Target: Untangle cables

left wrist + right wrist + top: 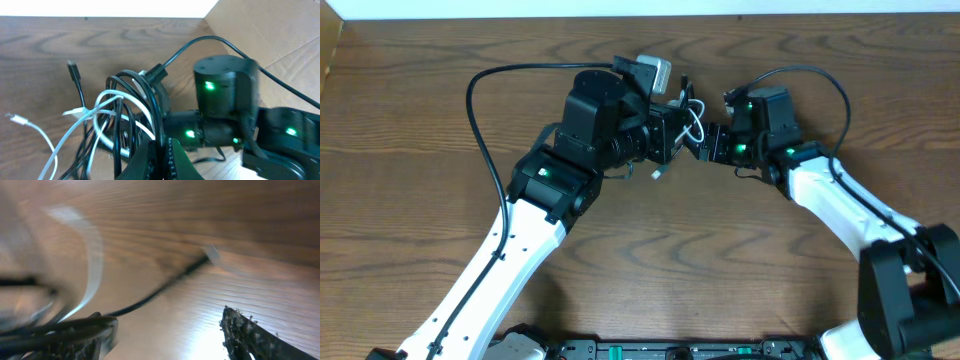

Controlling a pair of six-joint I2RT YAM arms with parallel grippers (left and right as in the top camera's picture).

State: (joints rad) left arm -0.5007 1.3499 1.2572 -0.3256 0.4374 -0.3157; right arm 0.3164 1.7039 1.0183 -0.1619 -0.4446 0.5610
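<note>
The tangled cables, black and white, hang between my two grippers above the wooden table. My left gripper is shut on a black cable loop; black loops and a white cable spill out beyond its fingers. A white plug end and a black plug end hang free. My right gripper faces the bundle from the right and is open; black cable strands lie across its left finger, and a black cable with a plug runs over the table.
The wooden table surrounds the arms. Thick black arm wires arc from each arm. A white wall edge runs along the table's far side, with a cardboard surface at the far left.
</note>
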